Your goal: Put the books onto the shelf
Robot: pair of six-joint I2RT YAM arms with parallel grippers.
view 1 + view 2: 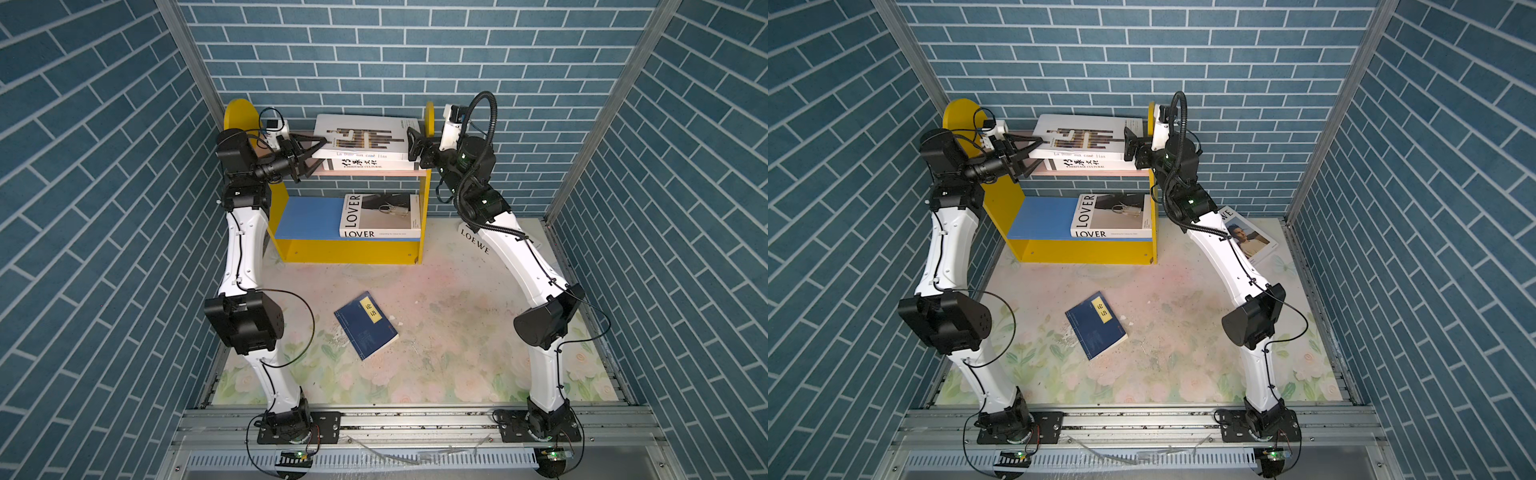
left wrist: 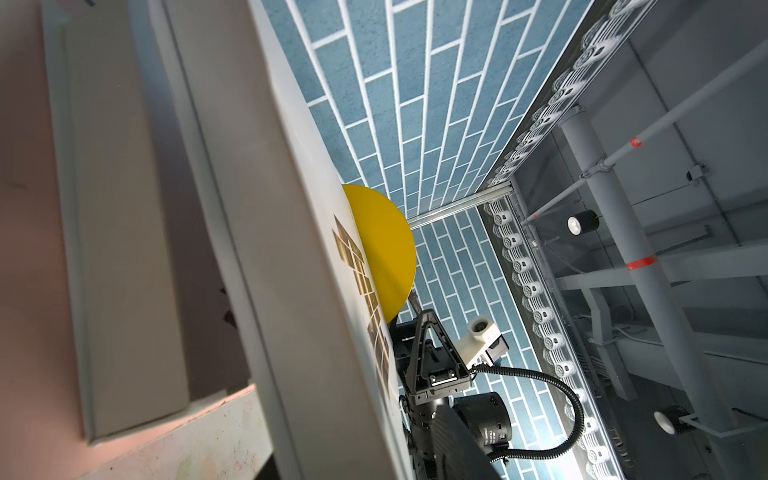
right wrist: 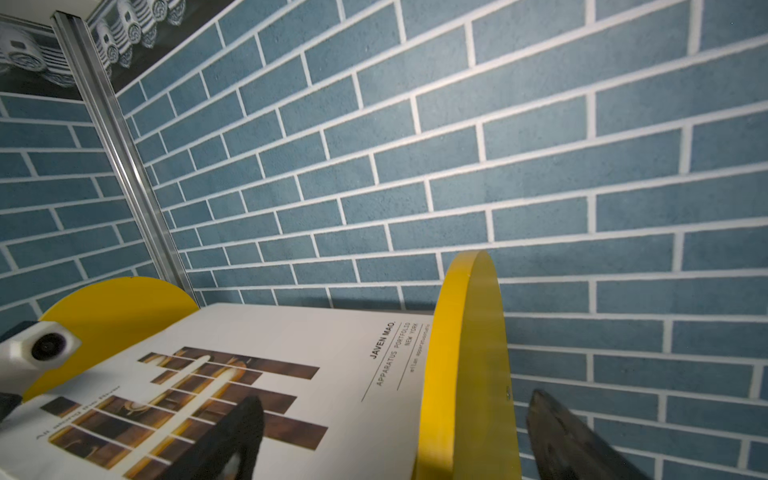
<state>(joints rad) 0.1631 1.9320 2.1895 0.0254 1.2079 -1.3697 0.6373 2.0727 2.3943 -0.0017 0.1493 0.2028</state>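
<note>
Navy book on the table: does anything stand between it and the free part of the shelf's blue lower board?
Nothing visible does. The navy book lies flat on the table, and the surface up to the shelf is bare. The left part of the blue lower board is free; the LOVER book fills only its right part.

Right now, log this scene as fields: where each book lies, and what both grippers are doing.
pink board: brown-bar book stacked on Heritage book
blue board: LOVER book
table: navy book, LOEWE book
left gripper: open, at brown-bar book's left end
right gripper: open, straddling yellow side panel
not yet shelved: two books
</note>
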